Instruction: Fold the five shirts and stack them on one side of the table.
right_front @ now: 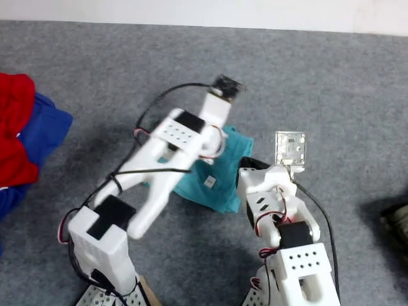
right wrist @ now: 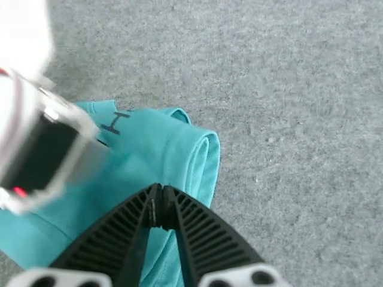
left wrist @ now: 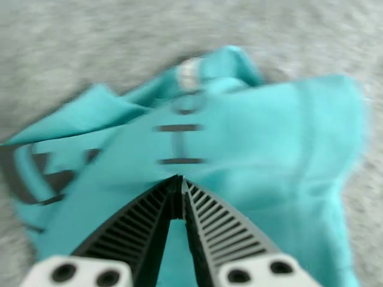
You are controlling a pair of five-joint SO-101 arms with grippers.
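Note:
A teal shirt (right_front: 220,182) lies crumpled and partly folded on the grey table (right_front: 331,83), between my two arms. My left gripper (left wrist: 177,181) is shut, its tips against the teal shirt (left wrist: 269,137) near its dark printed marks; I cannot tell whether cloth is pinched between them. My right gripper (right wrist: 159,192) is shut too, right over a rolled edge of the shirt (right wrist: 191,155). Part of the left arm (right wrist: 36,137) looms close beside it. From above, the left arm (right_front: 172,146) covers much of the shirt.
A red shirt (right_front: 14,127) and a blue shirt (right_front: 46,127) lie bunched together at the table's left edge. A dark object (right_front: 396,220) shows at the right edge. Bare grey table stretches across the back and the right.

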